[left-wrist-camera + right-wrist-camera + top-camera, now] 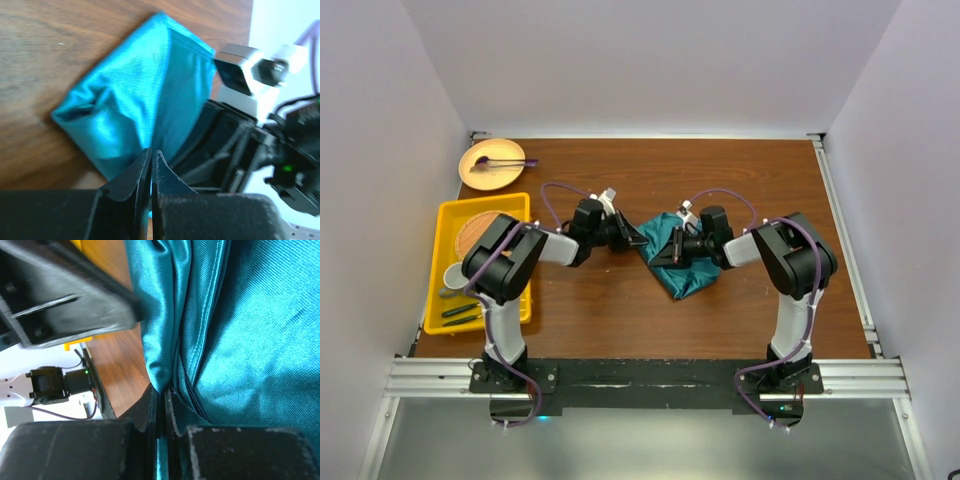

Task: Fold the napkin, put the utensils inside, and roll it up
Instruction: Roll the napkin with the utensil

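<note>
Around the middle of the table (620, 320) the bunched teal napkin (686, 272) lies on the wood, its bulk trailing toward 5 o'clock. The left gripper (151, 152) reaches in from 9 o'clock, jaws nearly together, with a sliver of the cloth's edge showing in the slit between them. The right gripper (161, 390) comes from 3 o'clock, jaws pressed onto a pleated fold of the same cloth. Both meet at the napkin's 9 o'clock edge. Out at 9 o'clock sits a yellow tray (445, 215); farther, toward 10 o'clock, a tan plate (480, 178) carries a purple-ended stick (520, 162).
</note>
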